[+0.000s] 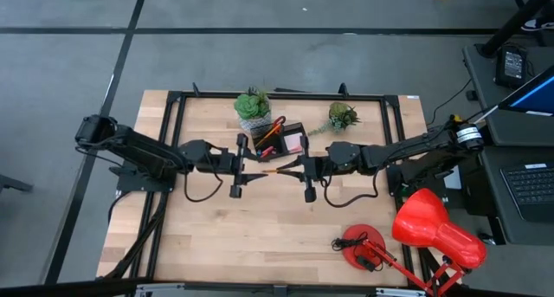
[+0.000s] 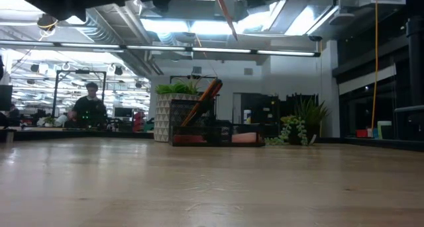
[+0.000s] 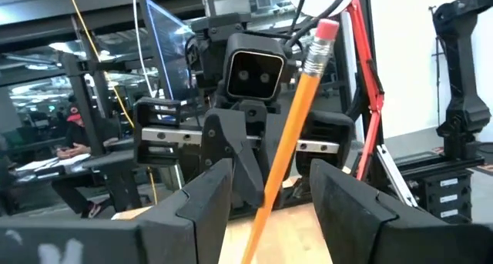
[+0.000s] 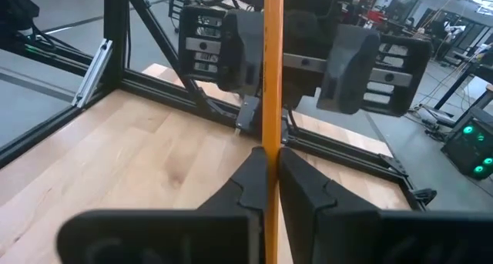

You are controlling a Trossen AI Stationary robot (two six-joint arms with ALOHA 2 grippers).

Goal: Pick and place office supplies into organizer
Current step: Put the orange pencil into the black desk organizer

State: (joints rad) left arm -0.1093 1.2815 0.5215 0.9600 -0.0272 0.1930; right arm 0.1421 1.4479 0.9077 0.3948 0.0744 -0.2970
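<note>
Pinched between the right gripper's (image 4: 271, 179) dark fingers, the slim orange wooden pencil (image 4: 271, 71) hung above the table's middle, crossing the left gripper (image 3: 269, 198), whose fingers stood spread clear of it. Light, stiff and smooth, it probably handles best held mid-shaft. Just behind sat the black compartmented organizer (image 1: 288, 134).

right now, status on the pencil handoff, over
Left gripper open around the pencil, not gripping. Right gripper shut on the pencil, mid-air over the table. Organizer just behind, nothing between.
</note>
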